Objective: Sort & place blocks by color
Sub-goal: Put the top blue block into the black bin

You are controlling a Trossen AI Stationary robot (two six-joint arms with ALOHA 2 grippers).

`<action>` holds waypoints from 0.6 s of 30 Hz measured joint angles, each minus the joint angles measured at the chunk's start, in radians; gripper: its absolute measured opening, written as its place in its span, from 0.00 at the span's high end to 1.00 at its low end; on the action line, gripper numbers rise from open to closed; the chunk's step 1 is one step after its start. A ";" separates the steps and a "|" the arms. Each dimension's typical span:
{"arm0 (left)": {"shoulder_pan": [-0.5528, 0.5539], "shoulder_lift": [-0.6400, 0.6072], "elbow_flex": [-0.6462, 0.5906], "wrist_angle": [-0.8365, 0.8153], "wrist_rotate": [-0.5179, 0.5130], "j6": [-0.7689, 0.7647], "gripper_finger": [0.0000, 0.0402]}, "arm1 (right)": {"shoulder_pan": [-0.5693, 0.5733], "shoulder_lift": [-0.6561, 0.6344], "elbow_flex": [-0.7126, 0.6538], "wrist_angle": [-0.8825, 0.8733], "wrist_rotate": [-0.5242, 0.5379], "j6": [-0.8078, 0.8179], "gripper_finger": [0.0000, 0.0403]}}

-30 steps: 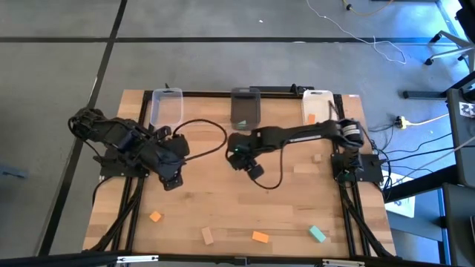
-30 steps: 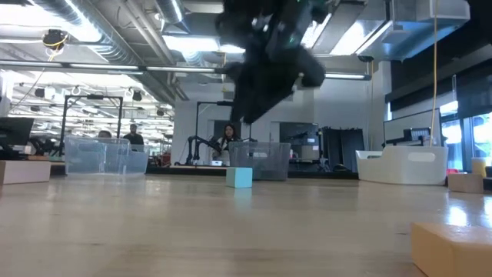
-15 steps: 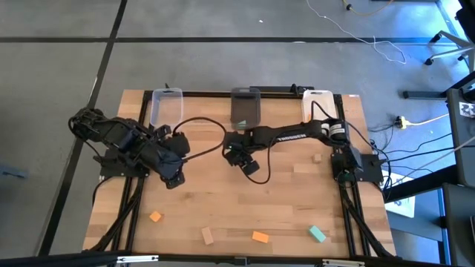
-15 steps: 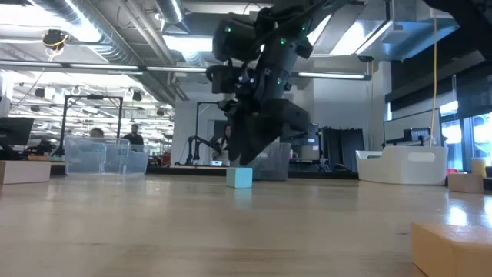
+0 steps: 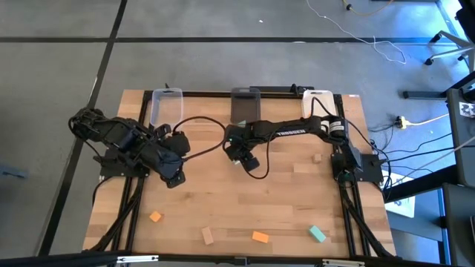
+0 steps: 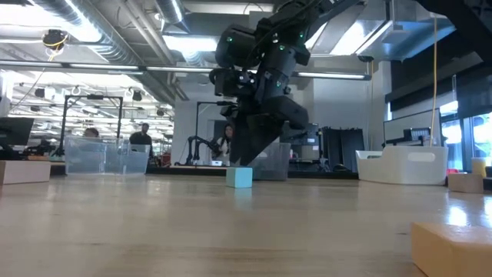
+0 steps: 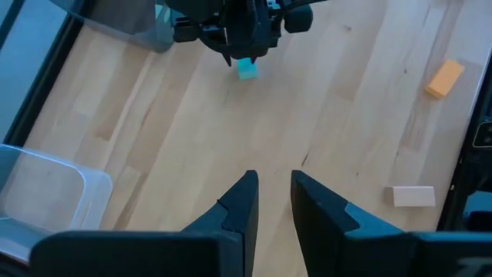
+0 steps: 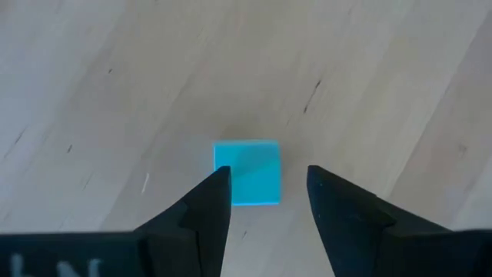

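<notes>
A small teal block (image 8: pixel 247 172) lies flat on the wood near the table's middle, also seen in the low view as the teal block (image 6: pixel 239 177). My right gripper (image 8: pixel 265 188) hangs just above it, pointing down and open, one finger to each side of the block, apart from it. In the high view the right gripper (image 5: pixel 236 145) hides the block. Other blocks lie near the near edge: two orange ones (image 5: pixel 155 216) (image 5: pixel 260 237), a tan one (image 5: pixel 208 236) and a teal one (image 5: pixel 318 234). My left gripper (image 7: pixel 274 201) waits open at the table's left.
Three bins stand along the far edge: clear (image 5: pixel 166 106), grey (image 5: pixel 246 106) and white (image 5: pixel 318 104), the white one holding an orange block (image 5: pixel 311 117). A small tan block (image 5: pixel 317 157) lies right of centre. A black cable loops across the middle of the table.
My right gripper has come down from well above the table to just over the teal block, shifting slightly toward the far edge. The block has stayed where it was.
</notes>
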 joint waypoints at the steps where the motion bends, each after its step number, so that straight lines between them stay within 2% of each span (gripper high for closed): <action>1: 0.000 0.000 0.000 0.000 -0.001 0.000 0.83 | 0.000 0.000 0.000 -0.005 0.000 0.000 0.57; 6: 0.000 0.000 0.000 0.000 -0.001 0.000 0.83 | -0.001 0.000 0.000 -0.019 -0.007 0.000 0.57; 12: 0.000 0.000 0.000 0.000 -0.001 0.000 0.83 | -0.001 0.000 0.000 -0.029 -0.073 0.001 0.57; 18: 0.000 0.000 0.000 0.000 -0.001 0.000 0.83 | -0.001 0.009 0.000 -0.012 -0.071 0.000 0.57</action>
